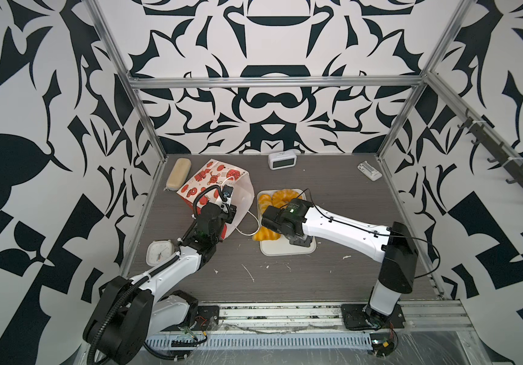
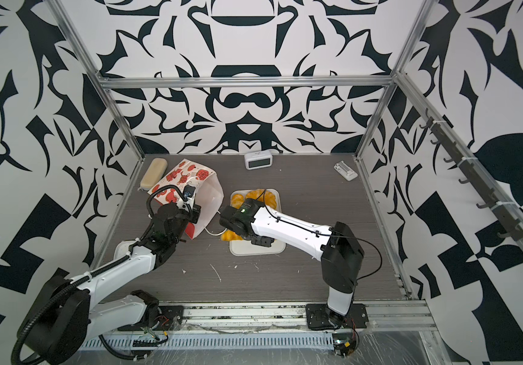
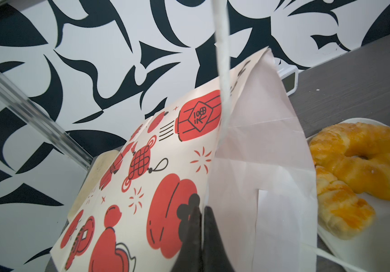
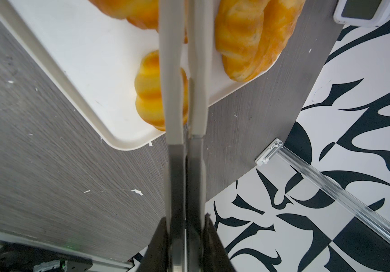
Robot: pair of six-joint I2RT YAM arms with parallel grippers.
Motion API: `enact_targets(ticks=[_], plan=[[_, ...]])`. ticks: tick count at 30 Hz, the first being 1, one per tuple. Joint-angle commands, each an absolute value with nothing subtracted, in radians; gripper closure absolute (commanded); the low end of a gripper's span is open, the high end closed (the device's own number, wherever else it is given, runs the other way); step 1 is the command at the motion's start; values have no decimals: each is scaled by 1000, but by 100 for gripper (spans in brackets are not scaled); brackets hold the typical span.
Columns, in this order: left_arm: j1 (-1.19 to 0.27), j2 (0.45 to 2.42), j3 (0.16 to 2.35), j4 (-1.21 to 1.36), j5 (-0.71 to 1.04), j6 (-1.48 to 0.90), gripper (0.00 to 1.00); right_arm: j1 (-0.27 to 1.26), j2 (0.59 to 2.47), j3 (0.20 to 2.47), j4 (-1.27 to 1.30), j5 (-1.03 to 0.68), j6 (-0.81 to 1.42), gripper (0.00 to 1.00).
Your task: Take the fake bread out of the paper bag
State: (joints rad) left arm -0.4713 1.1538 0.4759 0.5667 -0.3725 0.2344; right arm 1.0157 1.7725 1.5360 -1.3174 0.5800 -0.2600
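Closest to the left wrist lens, the left gripper [image 3: 201, 212] is pinched tight on the rim of the paper bag [image 1: 211, 177] — the bag lies tipped over at the back left of the bench [image 1: 317, 278], mouth toward the white tray [image 1: 285, 251]. All the fake bread [image 1: 285, 196] I can see sits on that tray, one piece overhanging the edge nearest the bag. Over the tray's front part, the right gripper [image 1: 299, 240] has its fingers drawn narrow — only a slit between them, nothing held — close by a ridged roll [image 4: 149, 94].
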Motion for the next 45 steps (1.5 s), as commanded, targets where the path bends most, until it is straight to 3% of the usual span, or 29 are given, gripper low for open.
enact_targets(ticks=[1, 6, 11, 23, 31, 37, 45], plan=[[-467, 1132, 459, 627, -403, 222, 95, 1018, 1744, 1546, -1368, 595, -239, 88], [-467, 1135, 460, 627, -402, 222, 95, 1019, 1777, 1523, -1337, 615, -256, 87], [-467, 1134, 459, 623, -402, 222, 95, 1016, 1775, 1528, -1276, 613, -269, 75], [-467, 1141, 462, 628, -394, 221, 95, 1005, 1686, 1495, -1199, 619, -246, 63], [-466, 1136, 463, 628, -396, 219, 95, 1004, 1546, 1426, -1134, 548, -190, 64], [-467, 1129, 457, 640, -413, 218, 95, 1005, 1473, 1327, -1150, 392, -116, 78], [-466, 1128, 462, 638, -423, 221, 95, 1084, 1436, 1198, -1062, 303, -18, 81]])
